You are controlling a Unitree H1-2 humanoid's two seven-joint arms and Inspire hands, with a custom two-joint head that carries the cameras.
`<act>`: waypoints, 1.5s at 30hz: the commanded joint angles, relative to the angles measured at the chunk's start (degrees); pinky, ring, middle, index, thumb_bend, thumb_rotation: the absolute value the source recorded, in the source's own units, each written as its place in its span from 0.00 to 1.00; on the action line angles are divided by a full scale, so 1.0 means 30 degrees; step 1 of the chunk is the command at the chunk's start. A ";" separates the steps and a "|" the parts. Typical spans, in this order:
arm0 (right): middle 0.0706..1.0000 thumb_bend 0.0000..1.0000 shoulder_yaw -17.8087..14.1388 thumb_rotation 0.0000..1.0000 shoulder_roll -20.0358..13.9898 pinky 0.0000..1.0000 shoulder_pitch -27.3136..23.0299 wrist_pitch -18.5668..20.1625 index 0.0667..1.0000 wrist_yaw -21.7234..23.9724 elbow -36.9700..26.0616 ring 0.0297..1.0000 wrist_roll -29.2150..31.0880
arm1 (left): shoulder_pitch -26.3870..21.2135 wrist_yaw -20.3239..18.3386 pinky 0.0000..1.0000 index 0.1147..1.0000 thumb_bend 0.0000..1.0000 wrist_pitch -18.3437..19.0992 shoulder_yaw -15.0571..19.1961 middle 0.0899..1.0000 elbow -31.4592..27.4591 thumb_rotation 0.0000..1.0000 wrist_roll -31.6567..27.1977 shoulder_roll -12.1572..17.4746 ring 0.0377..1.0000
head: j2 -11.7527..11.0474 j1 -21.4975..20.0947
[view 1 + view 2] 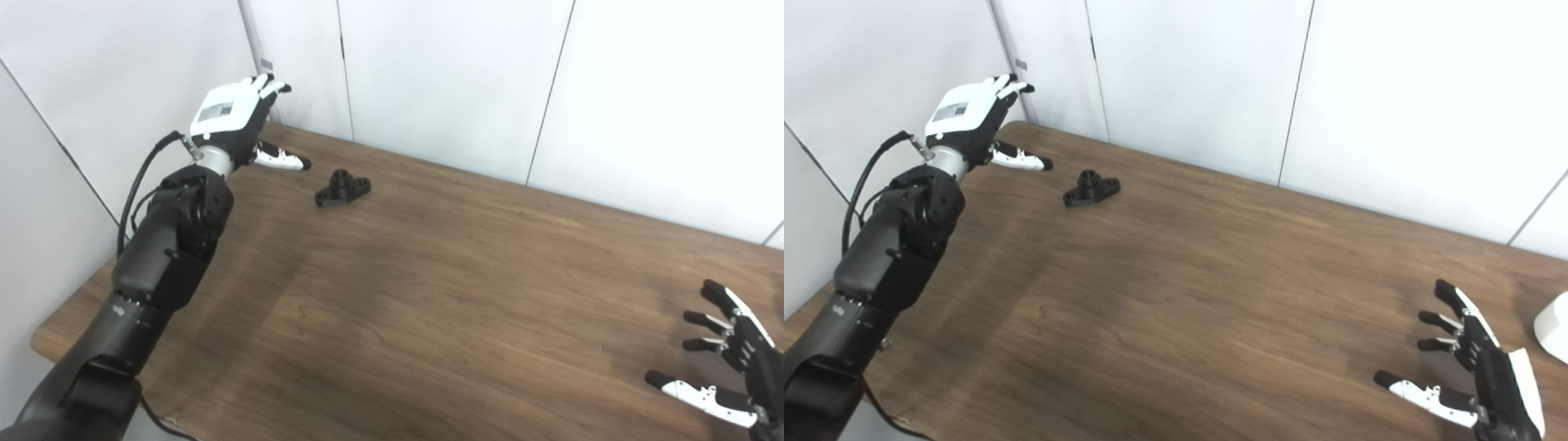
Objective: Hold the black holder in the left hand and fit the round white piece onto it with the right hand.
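Note:
The black holder [342, 188] lies flat on the wooden table [429, 294] toward the far left, a short post standing up from its base. My left hand [236, 122] hovers just left of it and a little apart, open, with the thumb pointing at the holder. At the near right my right hand [1470, 373] is open above the table, fingers spread, holding nothing. A round white piece [1554, 331] shows only at the right edge of the right eye view, just right of that hand.
White wall panels [459, 73] stand right behind the table's far edge, close to my left hand. The table's left corner [43, 343] is near my left forearm.

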 commanded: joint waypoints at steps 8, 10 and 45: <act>0.93 0.69 -0.0212 0.05 -0.0094 0.58 -0.0394 -0.0732 0.89 -0.0281 -0.0650 0.77 0.0051 | -0.1304 -0.1228 1.00 0.90 1.00 0.1262 -0.0522 1.00 0.0720 0.47 -0.0178 0.1388 1.00 | 0.0085 0.0022; 0.93 0.69 -0.0212 0.06 -0.0127 0.58 -0.0391 -0.0804 0.89 -0.0269 -0.0593 0.77 0.0052 | -0.1380 -0.1231 1.00 0.90 1.00 0.1320 -0.0748 1.00 0.1020 0.48 -0.0263 0.1436 1.00 | 0.0114 0.0008; 0.92 0.71 -0.0072 0.00 0.0126 0.60 -0.0206 -0.0146 0.89 -0.0211 -0.1451 0.77 -0.0140 | -0.3132 0.2713 1.00 0.84 0.99 0.0452 -0.3976 1.00 0.8046 0.35 -0.0962 -0.0984 1.00 | 0.0422 -0.0268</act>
